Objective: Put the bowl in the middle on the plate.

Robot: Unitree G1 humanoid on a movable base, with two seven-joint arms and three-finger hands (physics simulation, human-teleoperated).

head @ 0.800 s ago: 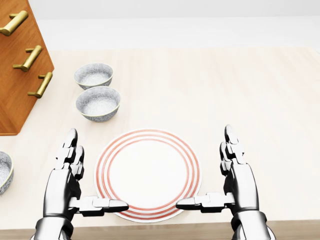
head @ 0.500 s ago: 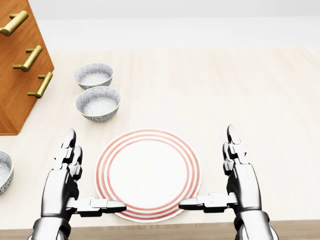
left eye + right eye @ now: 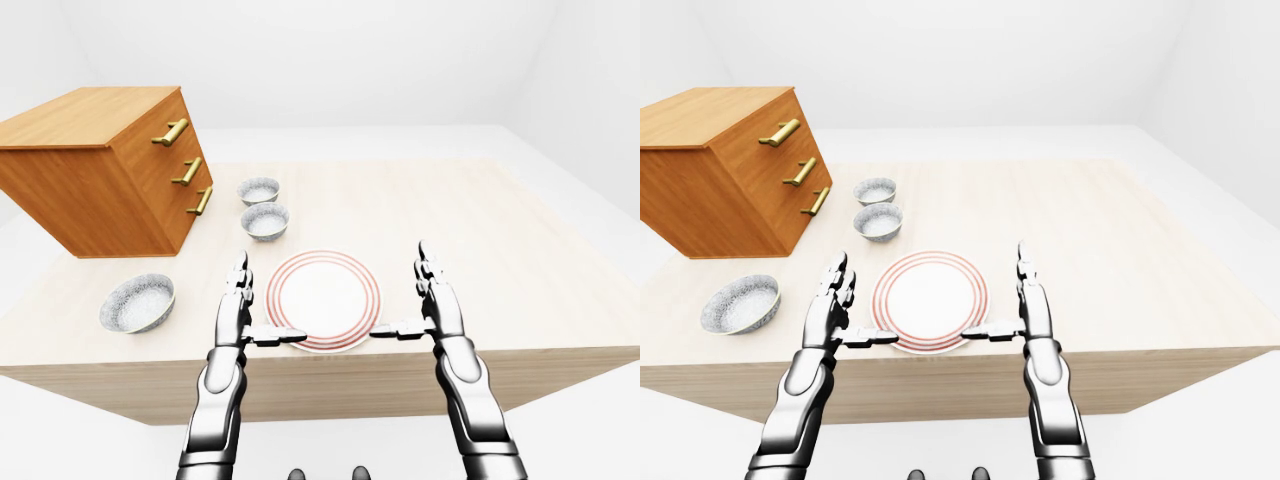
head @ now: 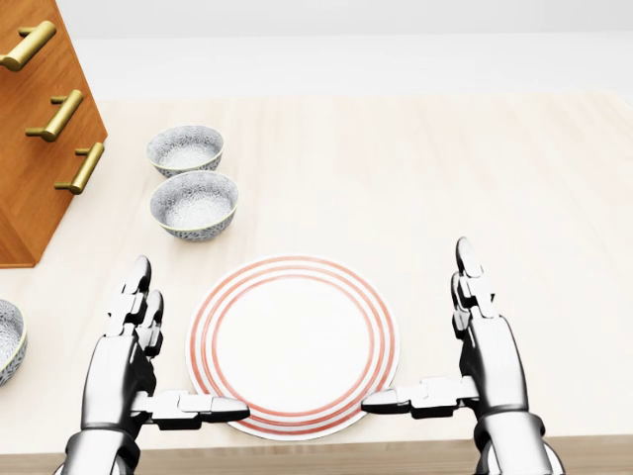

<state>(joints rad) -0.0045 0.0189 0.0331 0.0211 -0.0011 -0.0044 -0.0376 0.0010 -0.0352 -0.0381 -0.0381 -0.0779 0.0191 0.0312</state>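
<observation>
Though spread wide and holding nothing, flanks the white plate with red concentric rings (image 4: 294,341) on both sides: left hand (image 4: 124,371) at the head view's lower left, right hand (image 4: 492,366) at lower right, fingers pointing up the view, thumbs turned inward at the plate's lower rim. Reads as a neutral ready pose rather than a grasp.

Finds the task's thing, the grey speckled bowl in the middle (image 4: 194,204), up and left of the plate, upright on the pale wooden table (image 4: 475,178), just beside the matching farther bowl (image 4: 185,149) and well apart from the third bowl (image 3: 137,303) near the table's left edge. Sets all three beside the orange wooden chest of drawers with brass handles (image 3: 100,170), probably as a row that forces a choice by position.

Leaves the plate bare, so no transfer yet. Seems to favour the left hand for the reach, judging by nearness. Calls for care not to knock the neighbouring bowl.
</observation>
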